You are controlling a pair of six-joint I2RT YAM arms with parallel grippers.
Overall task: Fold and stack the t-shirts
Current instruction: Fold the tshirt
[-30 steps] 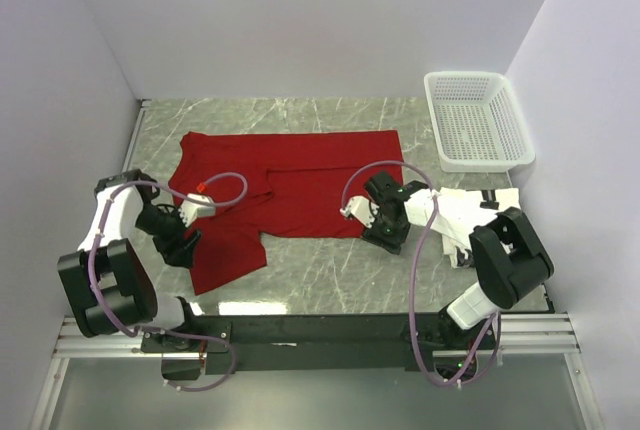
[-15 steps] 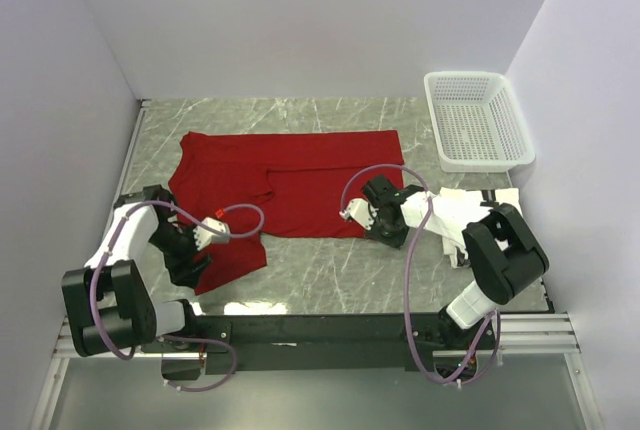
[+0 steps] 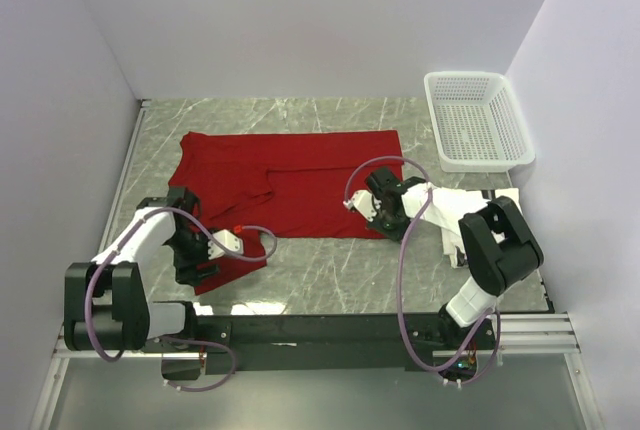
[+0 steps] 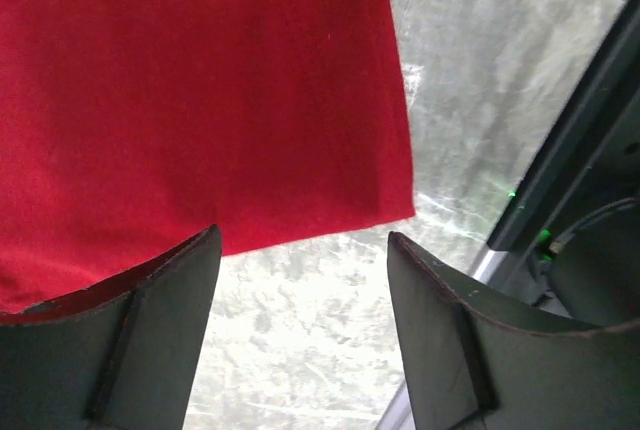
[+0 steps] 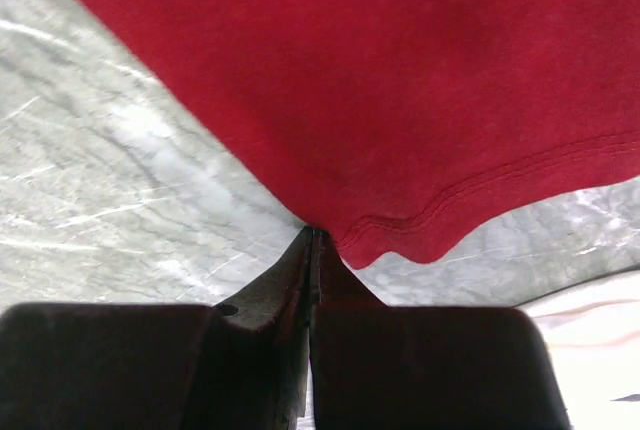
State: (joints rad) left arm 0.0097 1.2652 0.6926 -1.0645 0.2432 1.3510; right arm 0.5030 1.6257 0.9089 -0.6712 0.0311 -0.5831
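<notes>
The red t-shirt (image 3: 290, 175) lies spread on the tabletop (image 3: 330, 270). The right hand (image 5: 313, 235) is closed, pinching its hem; the left hand (image 4: 300, 242) is spread wide over the near corner, holding nothing. If one side lifts alone, the fold may go crooked.

The left arm (image 3: 128, 246) and right arm (image 3: 452, 212) have white shells and bulky black joints, each trailing a looping mauve cable (image 3: 201, 219). The left claw (image 4: 303, 250) has dark matte fingers (image 4: 160, 335) with curved edges; the right claw (image 5: 312, 240) is black.
</notes>
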